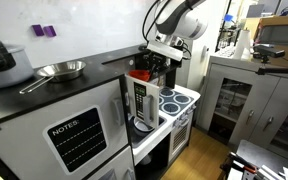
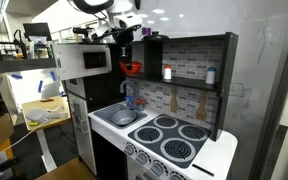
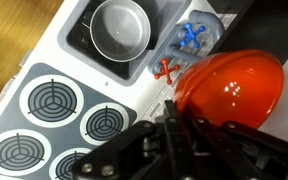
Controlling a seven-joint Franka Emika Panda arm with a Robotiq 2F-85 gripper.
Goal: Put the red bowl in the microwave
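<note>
**A:** Start close in, at the wrist. What is the gripper point(image 3: 174, 112) doing?

**B:** Its black fingers point(image 3: 134, 140) come in from 6 o'clock, pressed together on the near edge of the red bowl point(image 3: 229, 88). The bowl fills the 3 o'clock side of that view, tilted, with its glossy inside showing.

**A:** And beneath it?

**B:** There is the white worktop point(image 3: 74, 58), with a steel basin point(image 3: 119, 28) at 12 o'clock and the burners point(image 3: 49, 100) at 8 o'clock. A blue tap handle point(image 3: 191, 36) and a red tap handle point(image 3: 167, 68) lie just beside the bowl's rim. The wrist view has no microwave in it.

**A:** So where is the microwave?

**B:** Only the outer cameras show it. In an exterior view the red bowl point(image 2: 131, 69) hangs in the air under the gripper point(image 2: 126, 56), above the basin point(image 2: 124, 117). It is just at 3 o'clock of the microwave point(image 2: 88, 62) and outside it.

**A:** What about the opposite angle?

**B:** In an exterior view the white door of the microwave point(image 1: 142, 100) faces the camera, with the bowl point(image 1: 139, 74) a red patch at its 12 o'clock. The door stands open.

**A:** Farther back?

**B:** A steel pan point(image 1: 62, 69) sits on the cabinet point(image 1: 79, 135) marked "NOTES", at 9 o'clock, well apart from the bowl.
</note>
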